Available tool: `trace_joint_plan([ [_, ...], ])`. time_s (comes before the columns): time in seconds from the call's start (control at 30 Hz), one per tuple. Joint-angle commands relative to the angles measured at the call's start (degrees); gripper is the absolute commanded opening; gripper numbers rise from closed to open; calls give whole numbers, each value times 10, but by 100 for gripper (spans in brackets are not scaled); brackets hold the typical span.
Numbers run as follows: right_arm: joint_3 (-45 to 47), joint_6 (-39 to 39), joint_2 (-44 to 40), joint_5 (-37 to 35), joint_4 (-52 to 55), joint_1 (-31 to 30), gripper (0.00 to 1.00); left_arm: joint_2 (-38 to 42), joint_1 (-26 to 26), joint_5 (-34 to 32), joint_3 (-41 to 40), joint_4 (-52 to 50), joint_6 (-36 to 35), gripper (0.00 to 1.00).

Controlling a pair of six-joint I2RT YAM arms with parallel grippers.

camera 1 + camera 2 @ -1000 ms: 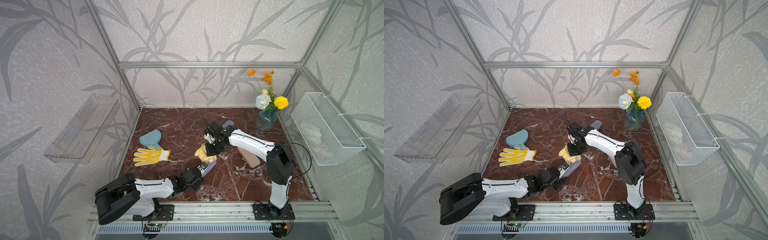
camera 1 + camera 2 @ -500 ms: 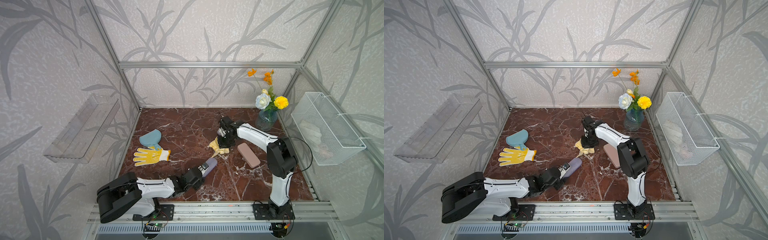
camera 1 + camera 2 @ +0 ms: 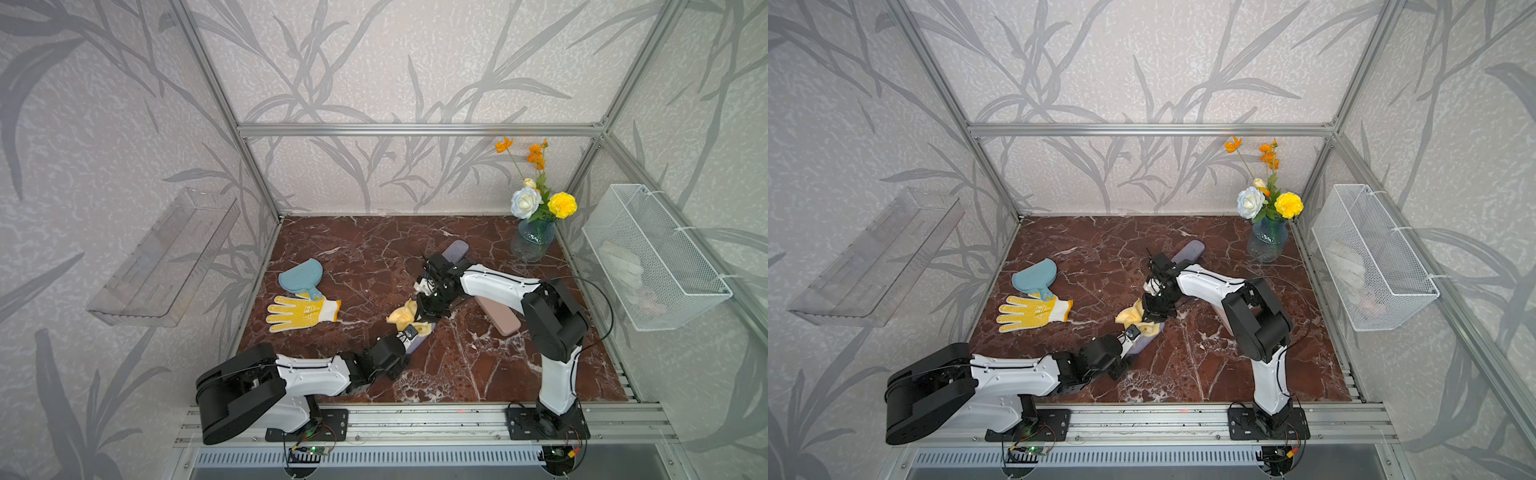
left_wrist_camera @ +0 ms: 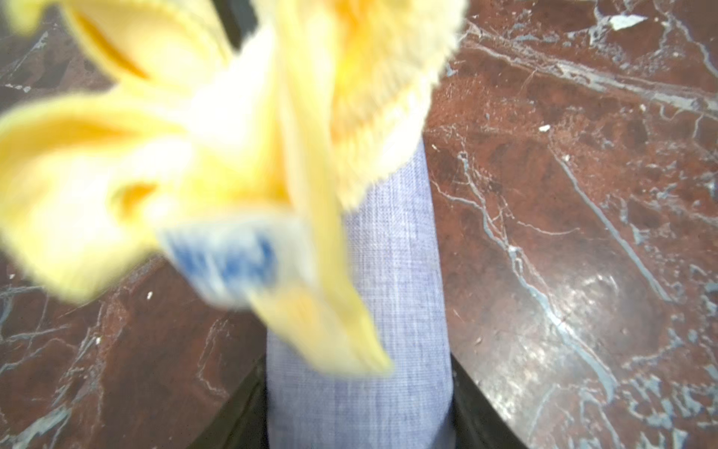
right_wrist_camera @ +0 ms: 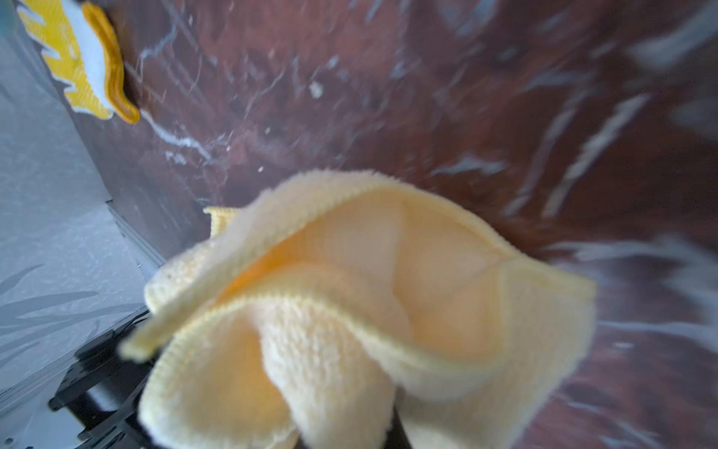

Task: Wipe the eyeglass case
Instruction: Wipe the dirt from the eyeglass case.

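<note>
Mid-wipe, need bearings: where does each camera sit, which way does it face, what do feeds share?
Both top views: high at the front, looking down on the marble table; both arms show whole, left claw and right claw included.
Left wrist: on the left arm, looking along the eyeglass case its claw grips; black fingers flank it.
Right wrist: on the right arm, looking past the yellow cloth it pinches to table and glove; claw barely visible.
Shared: the cloth, in all four.
</note>
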State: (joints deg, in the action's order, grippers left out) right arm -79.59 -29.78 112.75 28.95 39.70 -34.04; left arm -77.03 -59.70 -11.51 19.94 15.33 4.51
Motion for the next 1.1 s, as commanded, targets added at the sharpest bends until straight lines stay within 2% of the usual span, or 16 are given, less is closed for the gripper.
trace_joint_plan([
  [0.0, -22, 76, -9, -282, 92, 17, 0, -10, -5, -12, 10, -6, -5, 21],
  [0.07, -26, 86, -44, -342, 108, 11, 0, -10, -6, -13, 8, -2, -5, 21],
  [0.13, -26, 91, -79, -330, 112, -5, 0, -8, -6, -13, 8, -3, -4, 21],
  [0.23, -30, 81, -99, -229, 118, -40, 0, -6, -6, -13, 6, -4, -2, 21],
  [0.37, 18, -8, -97, -67, 39, -88, 0, -5, -5, -12, 4, -3, 0, 21],
  [0.5, 54, -64, -82, 4, -38, -98, 0, 1, -6, -13, 2, -8, 2, 21],
  [0.63, 100, -85, -62, 31, -71, -61, 0, 4, -6, -11, 1, -8, 0, 21],
  [0.7, 112, -44, -46, 1, -44, -22, 0, 4, -7, -11, 0, -6, -1, 21],
  [0.8, 81, 18, -39, -147, 41, 31, 0, 2, -8, -11, -2, -1, -2, 20],
  [0.87, 45, 42, -55, -242, 78, 36, 0, 0, -9, -12, 0, -5, -1, 19],
  [0.93, 4, 59, -67, -304, 105, 21, 0, 1, -9, -12, -1, -6, 1, 19],
  [1.07, -81, 89, -55, -287, 135, -52, 0, -2, -14, -30, -2, -9, 2, 18],
])
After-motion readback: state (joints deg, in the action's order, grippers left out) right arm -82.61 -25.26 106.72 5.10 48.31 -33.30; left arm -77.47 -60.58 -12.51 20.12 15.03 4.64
